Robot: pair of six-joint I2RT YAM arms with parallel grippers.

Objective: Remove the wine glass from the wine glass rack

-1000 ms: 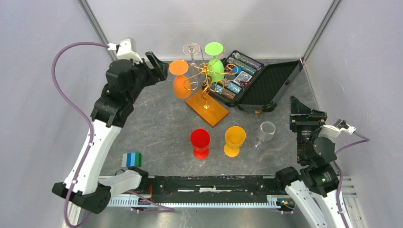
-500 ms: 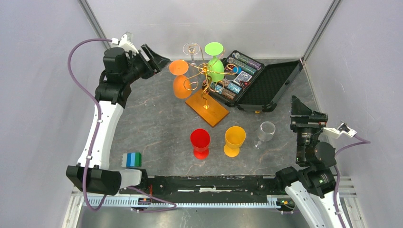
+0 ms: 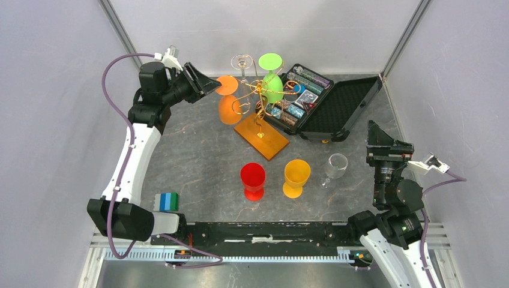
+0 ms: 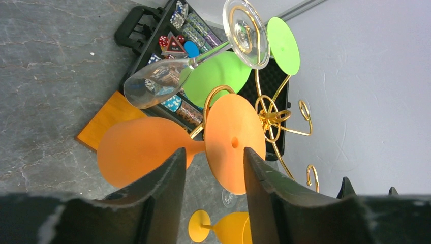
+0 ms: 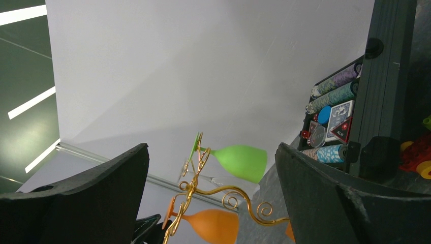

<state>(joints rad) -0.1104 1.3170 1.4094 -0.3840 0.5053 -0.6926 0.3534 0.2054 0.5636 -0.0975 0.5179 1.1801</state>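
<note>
On wine glass rack (image 3: 262, 137): orange wine glass (image 4: 137, 157), hung, not yet removed; left gripper (image 4: 211, 155) spread about its foot, unclosed; lift-off outstanding

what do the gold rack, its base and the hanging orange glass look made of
Thin gold wire rack: likely polished metal, glinting along its curls. Flat orange-brown rectangular base: probably smooth wood, judging by colour. Opaque orange wine glass: apparently matte plastic, no transparency or glints.

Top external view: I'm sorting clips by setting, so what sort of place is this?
Likely a robot lab test cell: a left arm and right arm bolted at the edge of a grey table, plain grey walls around it, and props like the wine glass rack.
</note>
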